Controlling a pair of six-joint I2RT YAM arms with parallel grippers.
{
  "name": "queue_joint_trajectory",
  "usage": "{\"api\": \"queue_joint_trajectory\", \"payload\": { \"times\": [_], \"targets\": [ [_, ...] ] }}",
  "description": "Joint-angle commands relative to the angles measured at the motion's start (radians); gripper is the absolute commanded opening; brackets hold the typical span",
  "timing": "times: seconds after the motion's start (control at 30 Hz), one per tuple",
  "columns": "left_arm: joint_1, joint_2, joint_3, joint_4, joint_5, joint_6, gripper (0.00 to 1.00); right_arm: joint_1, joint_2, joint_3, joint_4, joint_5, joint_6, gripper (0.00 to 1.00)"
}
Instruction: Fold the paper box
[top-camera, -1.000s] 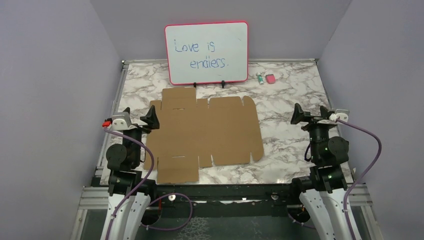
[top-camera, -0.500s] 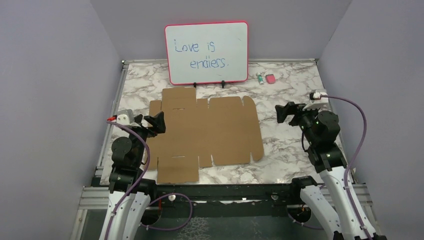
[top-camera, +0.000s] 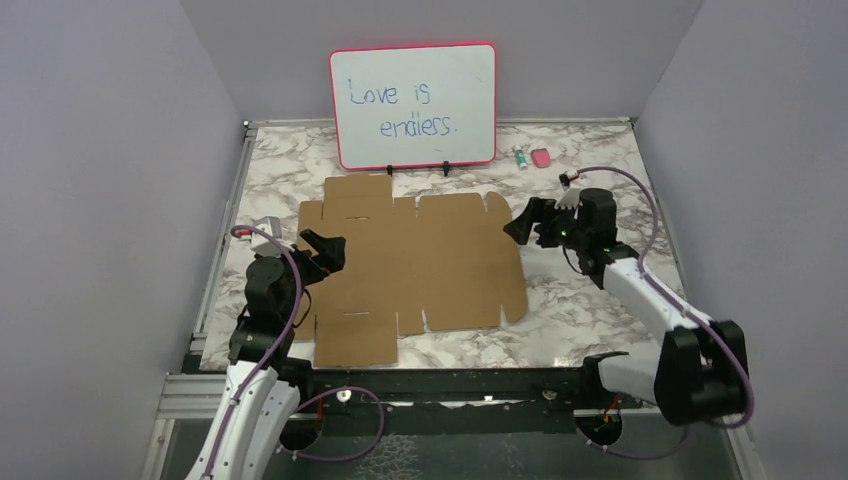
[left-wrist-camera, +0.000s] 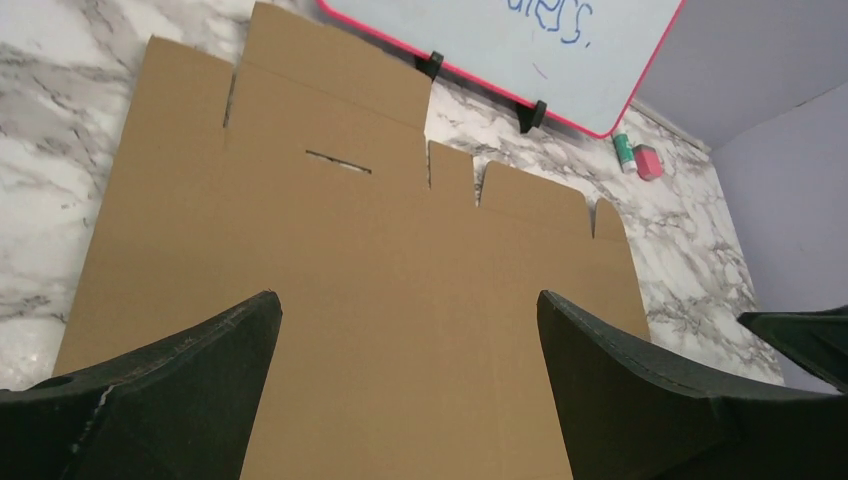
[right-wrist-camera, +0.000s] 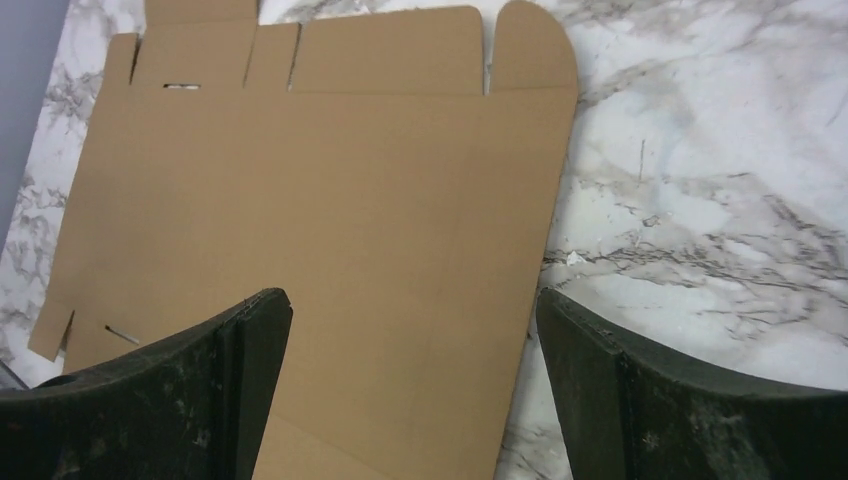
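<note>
The paper box (top-camera: 415, 265) is a flat brown die-cut cardboard sheet with flaps and slots, lying unfolded on the marble table (top-camera: 590, 290). It fills the left wrist view (left-wrist-camera: 390, 270) and the left part of the right wrist view (right-wrist-camera: 320, 190). My left gripper (top-camera: 325, 247) is open and empty, above the sheet's left part. My right gripper (top-camera: 522, 226) is open and empty, above the sheet's right edge near its far corner. In the wrist views both pairs of jaws stand wide apart with nothing between them.
A pink-framed whiteboard (top-camera: 414, 104) reading "Love is endless." stands at the back. A small green-capped item (top-camera: 520, 157) and a pink eraser (top-camera: 541, 157) lie beside it at the back right. Purple walls close in the table's sides.
Both arms have swung inward from the table's sides. The left gripper moved right over the sheet's left part; the right gripper moved left and far to the sheet's right edge. The sheet has not moved.
</note>
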Motion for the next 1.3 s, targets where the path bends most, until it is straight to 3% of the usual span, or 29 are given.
{"api": "queue_joint_trajectory", "payload": {
  "times": [0.0, 0.17, 0.57, 0.73, 0.93, 1.27],
  "targets": [
    [-0.007, 0.015, -0.038, -0.058, 0.013, -0.083, 0.99, 0.004, 0.197, 0.02, 0.227, -0.088, 0.096, 0.96],
    [-0.014, 0.016, -0.082, -0.056, 0.023, -0.114, 0.99, -0.01, 0.431, 0.151, 0.284, -0.056, 0.059, 0.91],
    [-0.023, 0.001, -0.098, -0.059, 0.022, -0.113, 0.99, -0.057, 0.793, 0.376, 0.322, -0.213, 0.05, 0.65],
    [-0.024, 0.001, -0.097, -0.062, 0.023, -0.111, 0.99, -0.065, 0.834, 0.396, 0.306, -0.216, 0.051, 0.6],
    [-0.024, 0.005, -0.106, -0.047, 0.035, -0.118, 0.99, -0.091, 0.888, 0.411, 0.287, -0.339, 0.029, 0.48],
    [-0.024, 0.006, -0.107, -0.047, 0.049, -0.122, 0.99, -0.131, 0.738, 0.237, 0.348, -0.394, 0.104, 0.06]
  ]
}}
